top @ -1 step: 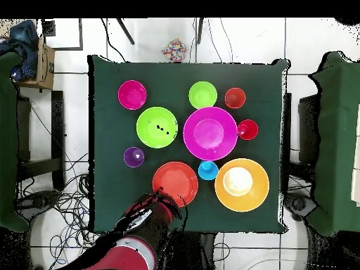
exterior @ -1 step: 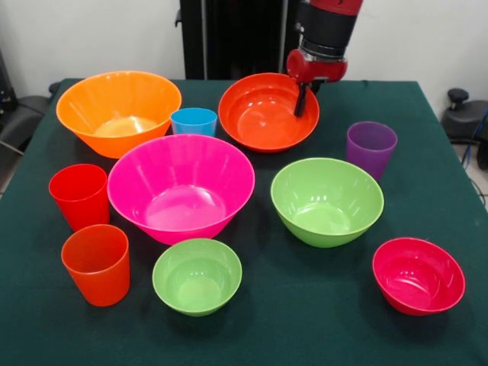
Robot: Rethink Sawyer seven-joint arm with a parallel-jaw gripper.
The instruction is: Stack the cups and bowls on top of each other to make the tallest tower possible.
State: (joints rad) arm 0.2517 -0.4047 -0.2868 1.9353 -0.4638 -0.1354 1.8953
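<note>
Bowls and cups are seen spread singly over the dark green table [exterior @ -1 step: 427,206], none nested in another, so no tower is shown.

In the front view, the large pink bowl [exterior @ -1 step: 181,187] is placed at the centre-left of the frame, with the large orange bowl [exterior @ -1 step: 118,110] at the upper left and the shallow red-orange bowl [exterior @ -1 step: 267,111] at the upper centre. The blue cup [exterior @ -1 step: 194,121] is set between the orange and red-orange bowls, just above the pink bowl's rim. The medium lime green bowl [exterior @ -1 step: 326,200] is found right of centre, the small lime green bowl [exterior @ -1 step: 197,275] at the lower centre, and the small crimson bowl [exterior @ -1 step: 418,274] at the lower right. The purple cup [exterior @ -1 step: 370,149] stands upright at the right, above the medium green bowl. The red cup [exterior @ -1 step: 80,196] and the orange cup [exterior @ -1 step: 97,264] are stood at the left edge, the orange one below the red.

The gripper [exterior @ -1 step: 300,103] is lowered from the top of the frame over the right rim of the red-orange bowl, its dark tip reaching inside the rim. Its fingers are closed; whether the rim is touched cannot be told.

In the overhead view, the arm [top @ -1 step: 144,228] is seen at the lower left, ending at the red-orange bowl's lower-left rim.
</note>
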